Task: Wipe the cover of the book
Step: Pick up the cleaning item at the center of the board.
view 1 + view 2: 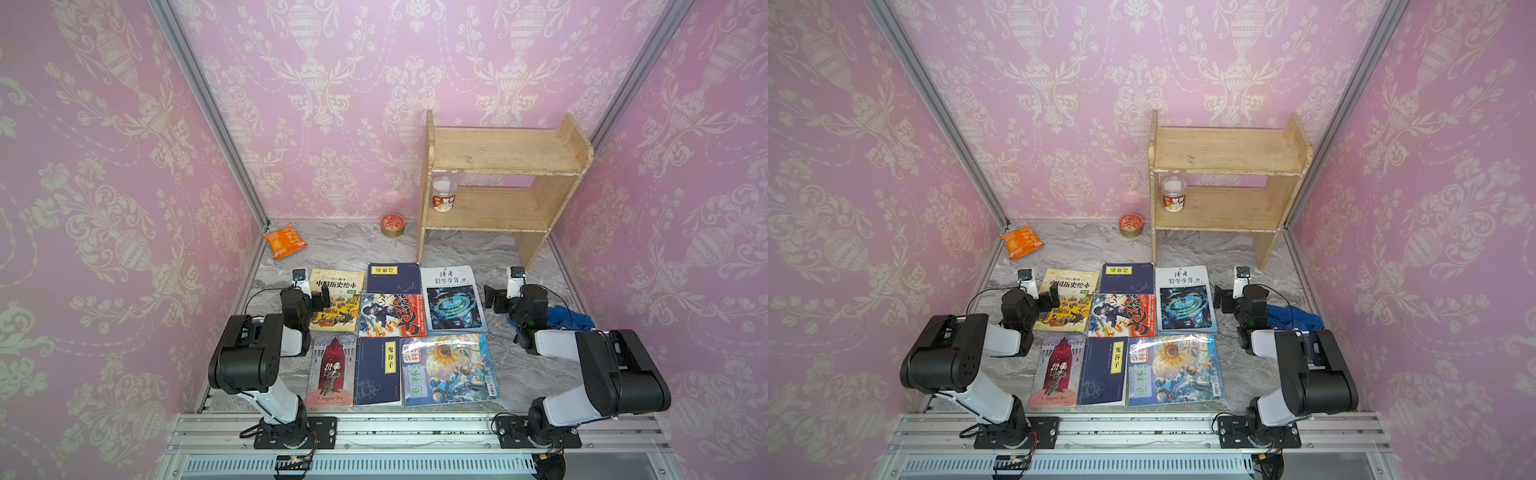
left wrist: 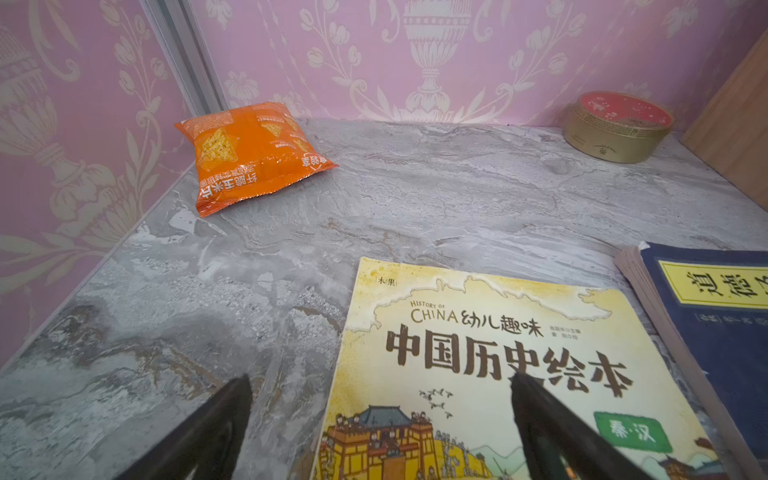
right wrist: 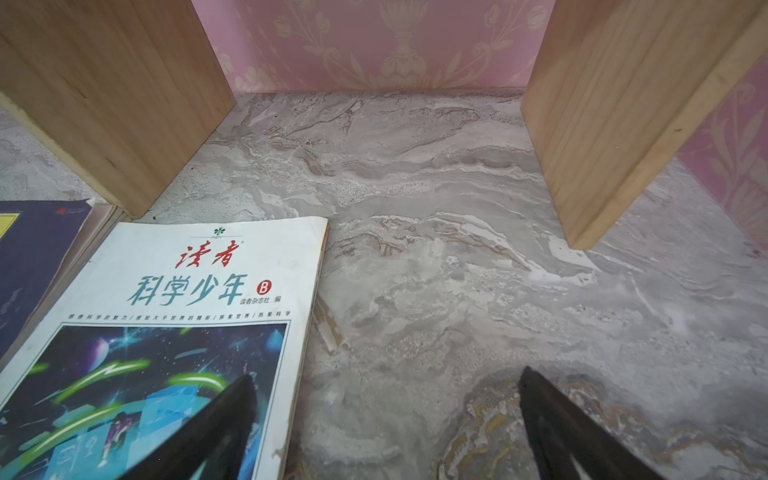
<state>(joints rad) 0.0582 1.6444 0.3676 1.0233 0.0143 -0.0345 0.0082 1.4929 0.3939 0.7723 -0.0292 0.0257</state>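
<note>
Seven flat paperback books (image 1: 392, 315) lie covers-up in a grid on the grey marbled tabletop (image 1: 519, 374), seemingly ready for wiping; which one is meant is unclear. Crumpled blue cloth (image 1: 575, 319) at their 3 o'clock, partly behind the right arm. Left pincer (image 2: 380, 375) wide, empty, straddling edge of yellow history picture book (image 2: 478, 353). Right pincer (image 3: 387, 372) wide, empty, beside white science magazine (image 3: 199, 282). Pale wooden shelf (image 1: 498, 166) at 1 o'clock crowds that side.

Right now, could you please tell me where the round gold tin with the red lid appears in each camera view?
In a top view: the round gold tin sits at the back wall, just left of the wooden shelf.
In a top view: same spot, by the shelf's left leg.
Left wrist: at the back wall, beside the shelf's side panel.
Right wrist: not in it.
Shared landmark: the wooden shelf, visible in all four.
</note>
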